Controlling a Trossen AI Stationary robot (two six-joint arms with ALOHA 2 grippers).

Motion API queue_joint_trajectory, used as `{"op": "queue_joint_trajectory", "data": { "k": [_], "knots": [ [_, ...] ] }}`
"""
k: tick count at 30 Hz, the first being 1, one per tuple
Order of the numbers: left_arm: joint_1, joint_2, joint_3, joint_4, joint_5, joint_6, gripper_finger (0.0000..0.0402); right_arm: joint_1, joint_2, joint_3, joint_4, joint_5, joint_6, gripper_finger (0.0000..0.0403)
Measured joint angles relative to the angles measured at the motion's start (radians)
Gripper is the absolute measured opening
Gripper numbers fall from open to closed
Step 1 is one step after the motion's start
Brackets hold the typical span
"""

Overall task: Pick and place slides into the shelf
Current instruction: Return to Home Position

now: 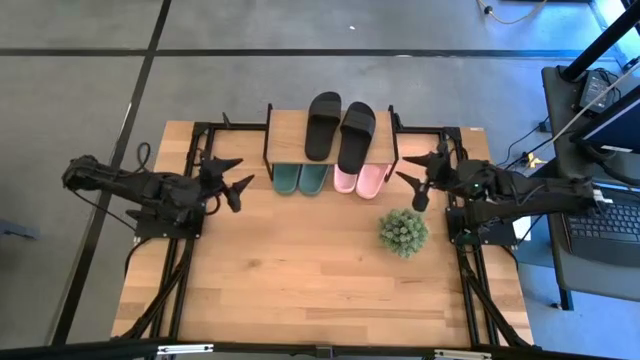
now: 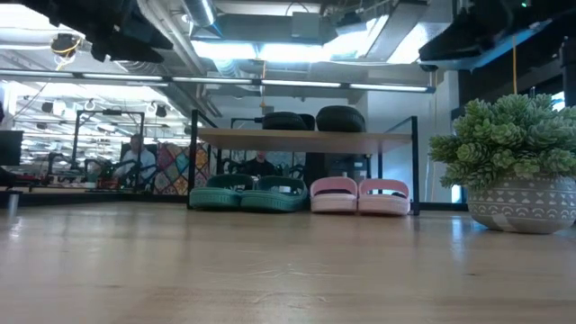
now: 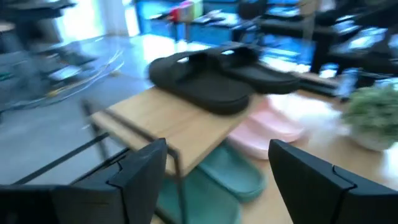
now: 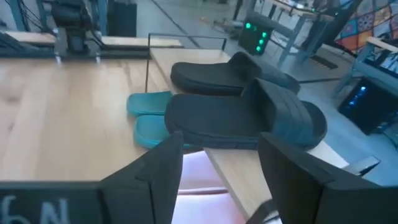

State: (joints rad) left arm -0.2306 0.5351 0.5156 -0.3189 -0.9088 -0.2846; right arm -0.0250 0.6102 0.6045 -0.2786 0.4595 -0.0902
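- left pincer (image 1: 240, 172) released, nothing between the fingers (image 3: 143, 171), raised above the bench (image 1: 300, 280) at its left side, aimed toward the shelf (image 1: 290, 135).
- right pincer (image 1: 411, 188) released as well, empty, raised at the right side, just beside the right end of the shelf.
- black slides (image 1: 340, 128) side by side on the plank top of the shelf.
- dark green slides (image 1: 300, 178) under the left half of the shelf, flat on the bench.
- pink slides (image 1: 360, 180) under the right half, just beside the green pair.
- spiky green plant (image 1: 403, 231) in a pale pot (image 2: 522, 205), on the bench near the right pincer, in front of the right end of the shelf.
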Motion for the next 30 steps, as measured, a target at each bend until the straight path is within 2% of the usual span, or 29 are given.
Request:
{"op": "queue_joint_trajectory", "data": {
  "k": [3, 6, 15, 24, 30],
  "knots": [
    [0.029, -0.086, -0.068, 0.133, 0.121, 0.098, 0.0273, -0.028, -0.083, -0.063, 0.024, -0.038, 0.0, 0.0208],
    [0.061, -0.174, -0.134, 0.225, 0.195, 0.172, 0.0273, -0.049, -0.153, -0.116, 0.044, -0.045, -0.001, 0.0208],
    [0.133, -0.392, -0.285, 0.246, 0.308, 0.183, 0.0273, -0.091, -0.305, -0.214, 0.045, -0.098, 0.008, 0.0208],
    [0.157, -0.519, -0.392, 0.247, 0.327, 0.166, 0.0273, -0.091, -0.387, -0.286, 0.042, -0.098, 0.035, 0.0208],
    [0.157, -0.533, -0.427, 0.245, 0.328, 0.158, 0.0273, -0.091, -0.452, -0.36, 0.06, -0.098, 0.064, 0.0208]
  ]
}}
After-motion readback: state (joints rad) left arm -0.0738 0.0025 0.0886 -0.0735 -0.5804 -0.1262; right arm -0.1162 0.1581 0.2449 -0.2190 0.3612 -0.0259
